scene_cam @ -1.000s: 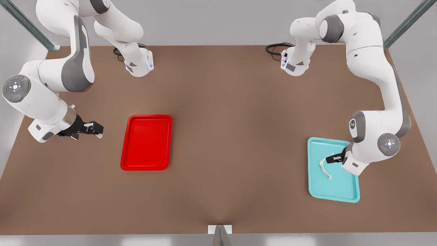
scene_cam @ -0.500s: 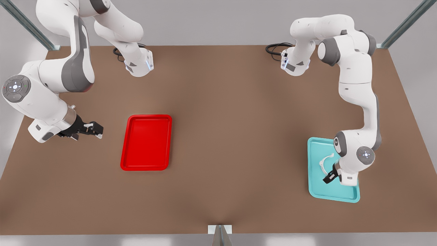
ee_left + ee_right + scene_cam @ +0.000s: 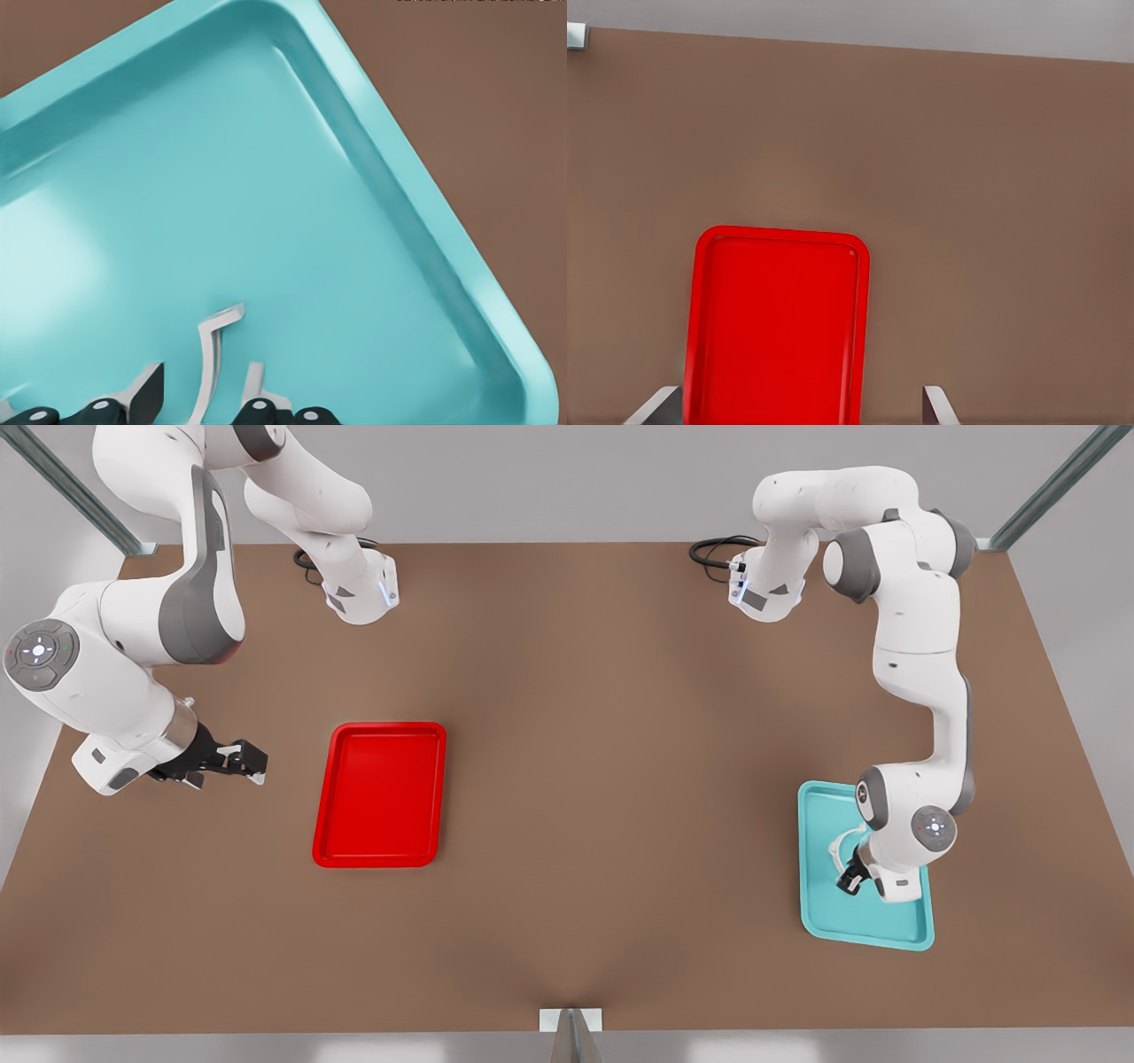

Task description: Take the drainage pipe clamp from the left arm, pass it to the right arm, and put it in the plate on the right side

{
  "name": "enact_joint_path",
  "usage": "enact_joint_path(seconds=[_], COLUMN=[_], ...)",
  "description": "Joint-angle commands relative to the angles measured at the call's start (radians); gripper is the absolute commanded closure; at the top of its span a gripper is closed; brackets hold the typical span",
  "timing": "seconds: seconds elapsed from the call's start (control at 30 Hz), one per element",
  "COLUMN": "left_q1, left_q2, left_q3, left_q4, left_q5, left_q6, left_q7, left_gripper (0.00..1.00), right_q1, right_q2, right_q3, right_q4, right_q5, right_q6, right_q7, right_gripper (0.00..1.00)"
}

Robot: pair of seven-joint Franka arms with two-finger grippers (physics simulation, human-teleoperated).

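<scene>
Here the drainage pipe clamp (image 3: 211,350) lies between the open left hand's (image 3: 199,390) fingers

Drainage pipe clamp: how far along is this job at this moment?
Nothing is completed. The drainage pipe clamp lies in the teal tray, with the left gripper down over it, open, a finger on each side of the strip; the grasp is in hand. The right gripper waits open beside the red plate. Lifting, handover and placing remain.
</scene>
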Motion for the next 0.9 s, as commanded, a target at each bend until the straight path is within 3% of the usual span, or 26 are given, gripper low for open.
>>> enact_joint_path(seconds=[0.0, 0.3, 0.47, 0.7, 0.8, 0.87], left_q1=[0.0, 0.0, 0.004, -0.011, -0.103, -0.124], left_q2=[0.0, 0.012, 0.008, -0.017, -0.046, -0.061], left_q3=[0.0, 0.0, 0.0, -0.017, -0.04, -0.127], left_q4=[0.0, 0.006, 0.024, 0.227, 0.261, 0.268], left_q5=[0.003, 0.003, 0.003, -0.05, -0.194, -0.251], left_q6=[0.003, 0.006, -0.012, -0.427, -0.532, -0.54], left_q7=[-0.16, -0.16, -0.16, -0.132, -0.5, -0.819], left_gripper=[0.44, 0.79, 0.79, 0.79, 0.79, 0.79], right_q1=[0.0, 0.0, 0.0, 0.0, 0.0, 0.0], right_q2=[-0.001, -0.001, -0.001, -0.001, 0.0, 0.0], right_q3=[0.001, 0.001, 0.001, 0.001, 0.001, 0.001], right_q4=[0.001, 0.001, 0.001, 0.001, 0.001, 0.001], right_q5=[0.001, 0.002, 0.002, 0.002, 0.002, 0.002], right_q6=[0.0, 0.0, 0.0, 0.0, 0.0, 0.0], right_q7=[-0.005, -0.003, -0.003, -0.005, -0.006, -0.006], right_gripper=[0.0, 0.0, 0.0, 0.0, 0.0, 0.0])
